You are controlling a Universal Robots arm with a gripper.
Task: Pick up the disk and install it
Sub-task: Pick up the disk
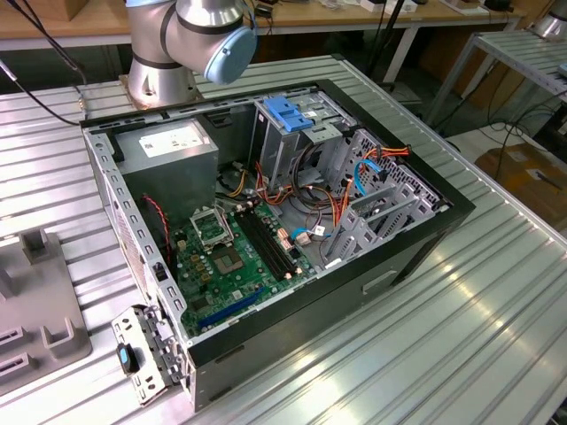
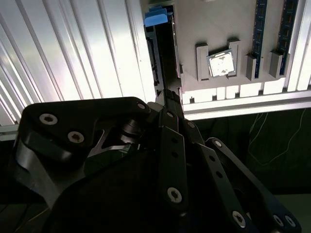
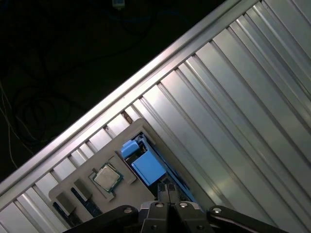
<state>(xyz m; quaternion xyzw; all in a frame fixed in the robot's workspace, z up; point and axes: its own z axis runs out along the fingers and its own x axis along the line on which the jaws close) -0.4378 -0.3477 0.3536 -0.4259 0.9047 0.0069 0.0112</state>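
Gripper [image 3: 167, 189]: narrow, tips together, over one end of the disk [image 3: 148, 166]; contact hidden.
Disk: on edge in tray [image 2: 214, 24] slot, mostly hidden, blue rail showing.

disk [image 3: 148, 166]: blue carrier | tray [image 2: 214, 24]: grey | table [image 1: 461, 336]: ribbed silver | motherboard [image 1: 232, 257]: green

Disk [image 3: 146, 165] standing on edge in narrow slot of grey holder tray [image 3: 73, 187]. Bright blue carrier rail [image 2: 156, 19] topping it, showing in both wrist views, blocky tab end facing cameras. Darker metal body running along slot beneath, mostly shadowed. Slot sitting at tray's outer edge, just beside bare ribbed metal desk [image 3: 233, 97].
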